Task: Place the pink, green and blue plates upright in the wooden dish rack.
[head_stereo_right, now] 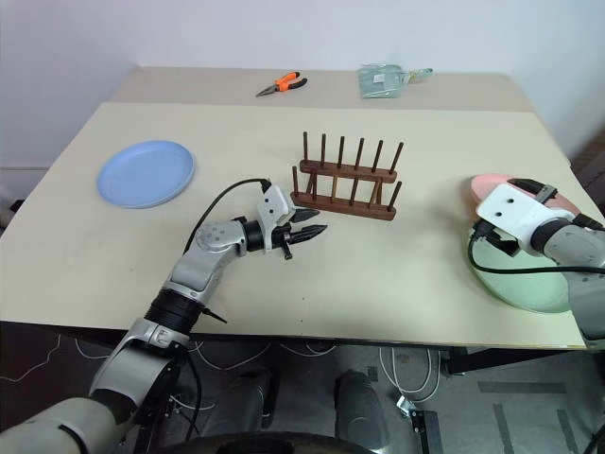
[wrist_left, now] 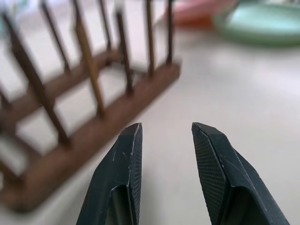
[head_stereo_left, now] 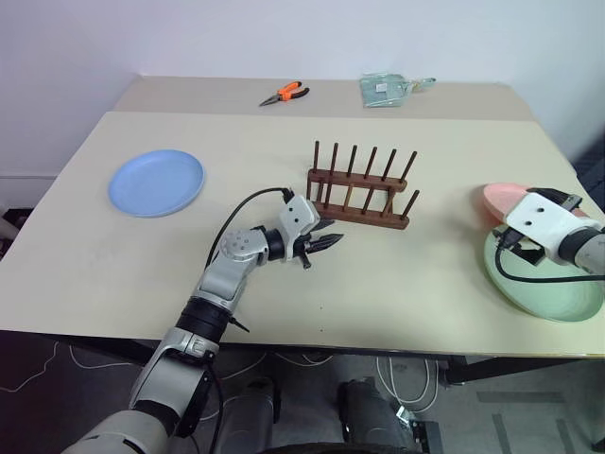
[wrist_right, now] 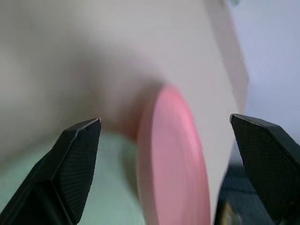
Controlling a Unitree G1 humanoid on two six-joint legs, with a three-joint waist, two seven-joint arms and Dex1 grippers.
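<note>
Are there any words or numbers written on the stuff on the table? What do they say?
No readable text anywhere.
The clear plastic packet at the table's far edge may carry a label, but it is too small to read.
The orange-handled pliers, the dark brown wooden dish rack, and the round blue plate, pink plate and green plate show no writing.

Beige table (head_stereo_left: 416,274) against a white wall (head_stereo_left: 284,38).
Cables (head_stereo_left: 312,359) lie on the grey floor (head_stereo_left: 529,416) below its front edge.

The right gripper (wrist_right: 166,126) fingers (wrist_right: 77,159) stand wide apart before the pink plate (wrist_right: 173,164).
</note>
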